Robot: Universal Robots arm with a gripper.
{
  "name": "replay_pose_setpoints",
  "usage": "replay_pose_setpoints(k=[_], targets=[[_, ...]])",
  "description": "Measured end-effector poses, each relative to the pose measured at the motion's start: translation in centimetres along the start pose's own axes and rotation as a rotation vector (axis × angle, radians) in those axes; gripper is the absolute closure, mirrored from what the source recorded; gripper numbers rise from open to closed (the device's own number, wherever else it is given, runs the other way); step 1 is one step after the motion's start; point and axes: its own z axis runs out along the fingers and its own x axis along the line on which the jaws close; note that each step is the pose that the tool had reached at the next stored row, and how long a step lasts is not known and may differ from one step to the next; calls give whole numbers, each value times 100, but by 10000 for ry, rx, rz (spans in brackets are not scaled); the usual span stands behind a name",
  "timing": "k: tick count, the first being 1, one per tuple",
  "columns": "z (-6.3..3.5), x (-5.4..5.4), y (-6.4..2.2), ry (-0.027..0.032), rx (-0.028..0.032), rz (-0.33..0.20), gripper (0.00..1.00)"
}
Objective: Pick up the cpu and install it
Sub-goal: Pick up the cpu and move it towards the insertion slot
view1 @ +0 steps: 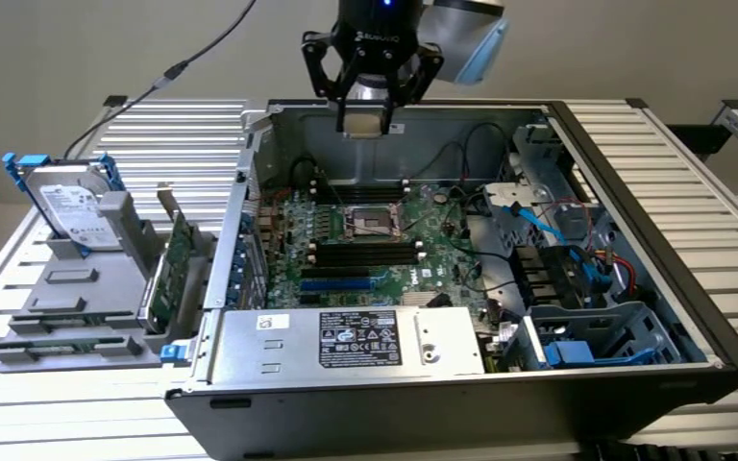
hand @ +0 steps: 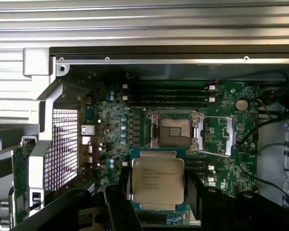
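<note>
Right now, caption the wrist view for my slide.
Gripper holds the cpu over the motherboard, near its open, empty socket.

exterior view high, oblique, whole case (view1: 407, 418); wrist view overhead, closer; both share socket (view1: 372, 220) (hand: 176, 130)

Dull metal against matt black
The cpu (hand: 158, 179) has a dull, smooth silver metal lid; my claw (view1: 369, 120) is matt black; the table (view1: 676, 173) is ribbed bare metal.
</note>
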Motion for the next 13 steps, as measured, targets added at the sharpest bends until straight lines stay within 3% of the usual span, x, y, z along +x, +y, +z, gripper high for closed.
replay_pose_setpoints(k=[5,13], targets=[[48,-115,59,-59,-1,-7,45],[192,-170,180,-66,7,-7,45]])
